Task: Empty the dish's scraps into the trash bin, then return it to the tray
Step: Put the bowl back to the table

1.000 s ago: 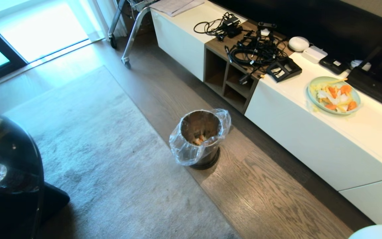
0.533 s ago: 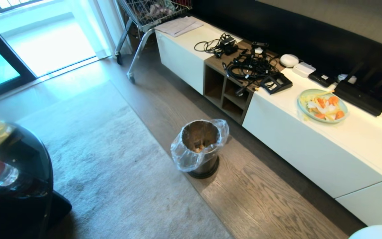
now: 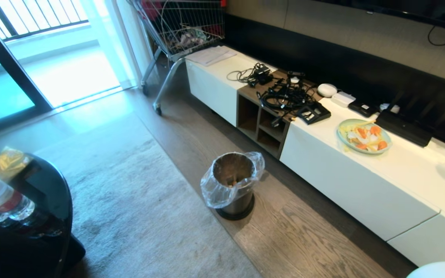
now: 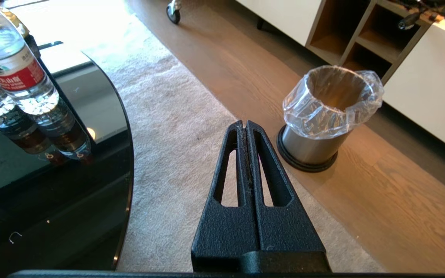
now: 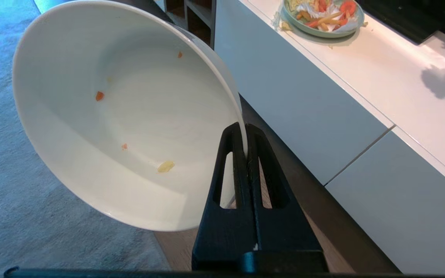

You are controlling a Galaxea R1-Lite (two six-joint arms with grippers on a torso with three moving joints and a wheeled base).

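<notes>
Right pincer: is being kept clamped on the rim of the white bowl, which is being held tilted above the floor beside the white cabinet.
Scraps: a few orange and pale bits are being left stuck inside the bowl.
Left pincer: fingers are being held together, empty, above the rug.
Trash bin: is being seen upright on the wooden floor, bag-lined, some scraps inside.
Green plate: is being carried by the cabinet top, food on it.
</notes>
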